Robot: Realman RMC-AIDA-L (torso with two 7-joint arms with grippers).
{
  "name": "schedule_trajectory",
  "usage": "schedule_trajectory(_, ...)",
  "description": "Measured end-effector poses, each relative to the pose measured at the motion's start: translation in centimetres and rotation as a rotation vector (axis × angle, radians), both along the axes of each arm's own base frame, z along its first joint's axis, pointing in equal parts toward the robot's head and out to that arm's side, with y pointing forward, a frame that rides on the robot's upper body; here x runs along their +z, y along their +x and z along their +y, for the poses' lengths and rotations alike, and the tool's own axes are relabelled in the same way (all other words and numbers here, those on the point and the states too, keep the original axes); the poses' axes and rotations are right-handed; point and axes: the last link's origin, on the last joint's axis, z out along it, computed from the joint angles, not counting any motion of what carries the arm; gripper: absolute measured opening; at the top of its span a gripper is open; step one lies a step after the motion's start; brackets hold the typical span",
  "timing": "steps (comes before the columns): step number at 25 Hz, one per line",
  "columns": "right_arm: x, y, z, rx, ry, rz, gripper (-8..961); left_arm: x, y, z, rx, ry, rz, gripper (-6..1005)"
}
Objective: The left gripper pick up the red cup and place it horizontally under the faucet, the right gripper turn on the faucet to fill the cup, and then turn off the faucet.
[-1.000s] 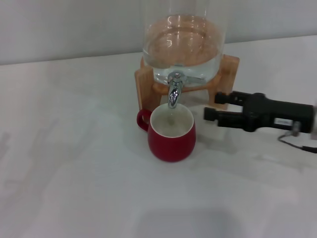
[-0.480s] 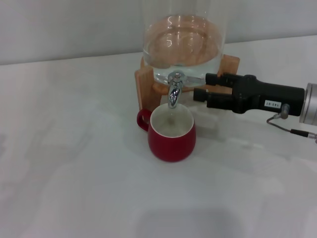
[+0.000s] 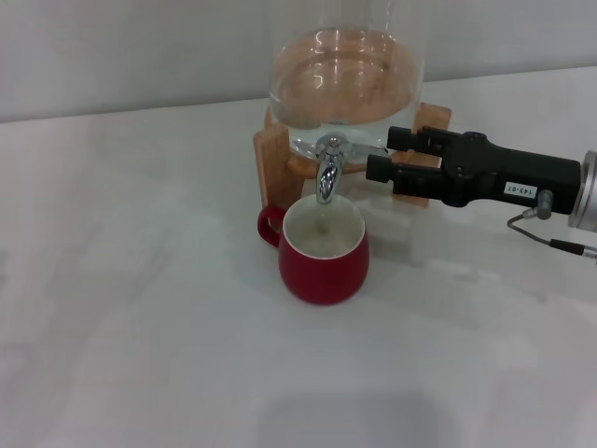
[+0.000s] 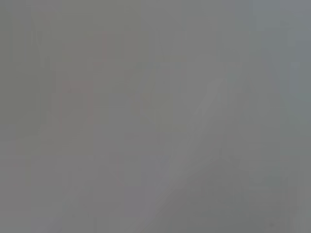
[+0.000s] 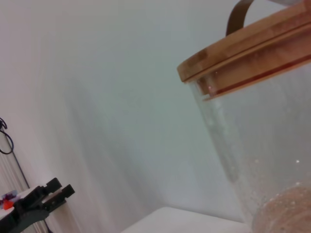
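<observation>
I find the rounded dark-red ceramic cup (image 3: 324,252) upright on the white tabletop (image 3: 140,308), directly beneath the chrome faucet (image 3: 327,173). My long black right gripper (image 3: 381,154), fingers apart and empty, sits just beside the faucet's lever. In my judgement the turn-on step is in hand; next, close on that lever.

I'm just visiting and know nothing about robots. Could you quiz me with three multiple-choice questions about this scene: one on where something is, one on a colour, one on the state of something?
1. Where is the cup?
A. Directly below the tap
B. Behind the wooden stand
C. Held by a pincer

2. What colour is the cup outside?
A. Blue
B. Red
C. Green

3. How does the right pincer stand?
A. Clamped on the cup
B. Lying flat on the table
C. Open, beside the tap

Answers:
1. A: the red cup sits upright on the table under the tap.
2. B: red outside, cream inside.
3. C: the right pincer has its fingers apart, right of the tap.
</observation>
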Motion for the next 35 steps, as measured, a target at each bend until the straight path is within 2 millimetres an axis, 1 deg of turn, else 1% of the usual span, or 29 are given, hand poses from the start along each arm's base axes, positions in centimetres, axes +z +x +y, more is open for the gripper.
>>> schedule_trajectory(12, -0.5, 0.5, -0.2, -0.013, -0.006, -0.002, 798, 0.1, -0.2, -0.2, 0.005, 0.007, -0.004, 842)
schedule_trajectory(23, -1.0, 0.0, -1.0, 0.026, -0.052, 0.021, 798, 0.1, -0.3, -0.3, 0.012, 0.007, -0.009, 841)
schedule_trajectory(35, -1.8, -0.8, -1.3, 0.066, -0.088, 0.012, 798, 0.1, -0.6, -0.7, 0.025, 0.004, -0.014, 839)
